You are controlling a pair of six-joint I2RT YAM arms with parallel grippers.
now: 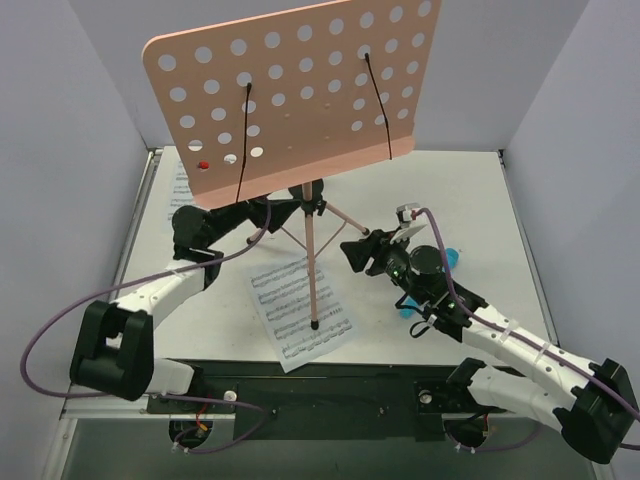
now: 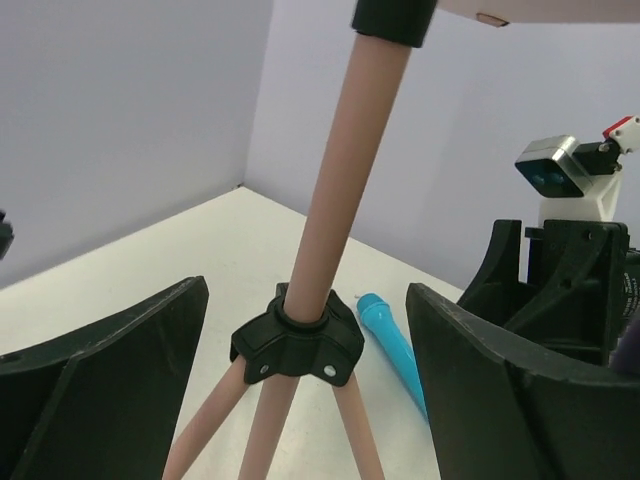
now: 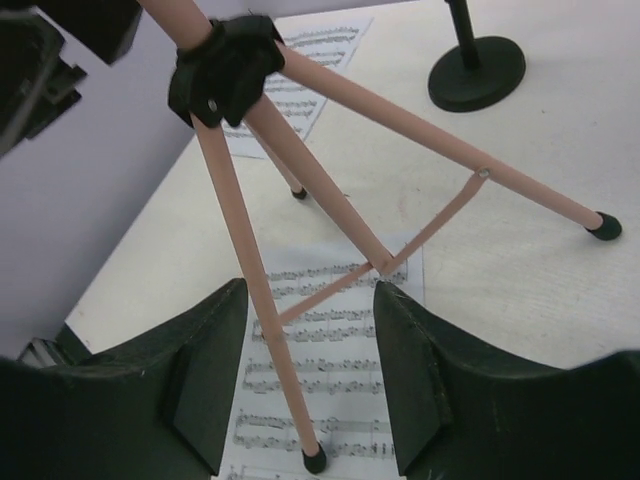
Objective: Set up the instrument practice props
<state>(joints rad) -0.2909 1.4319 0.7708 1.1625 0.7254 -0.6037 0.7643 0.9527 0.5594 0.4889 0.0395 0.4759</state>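
The pink perforated desk (image 1: 290, 90) sits tilted atop its pink tripod (image 1: 311, 255), which stands with legs spread at the middle of the white table (image 1: 470, 200). Two black wire page-holders (image 1: 245, 140) lie against the desk's face. One sheet-music page (image 1: 300, 310) lies flat under the tripod, with a black foot (image 3: 315, 460) resting on it. A second page (image 1: 180, 185) lies at the far left, partly hidden by the desk.

The left gripper (image 2: 307, 288) has its jaws wide apart on either side of the tripod's black hub (image 2: 298, 350), touching neither side. The right gripper (image 3: 310, 290) is also spread, holding nothing, and faces the legs from the right.

A blue pen-like object (image 2: 395, 345) lies near the tripod, and a black round-based stand (image 3: 478, 72) is farther back. Plain pale grey walls (image 1: 80, 100) close in the table on three sides.
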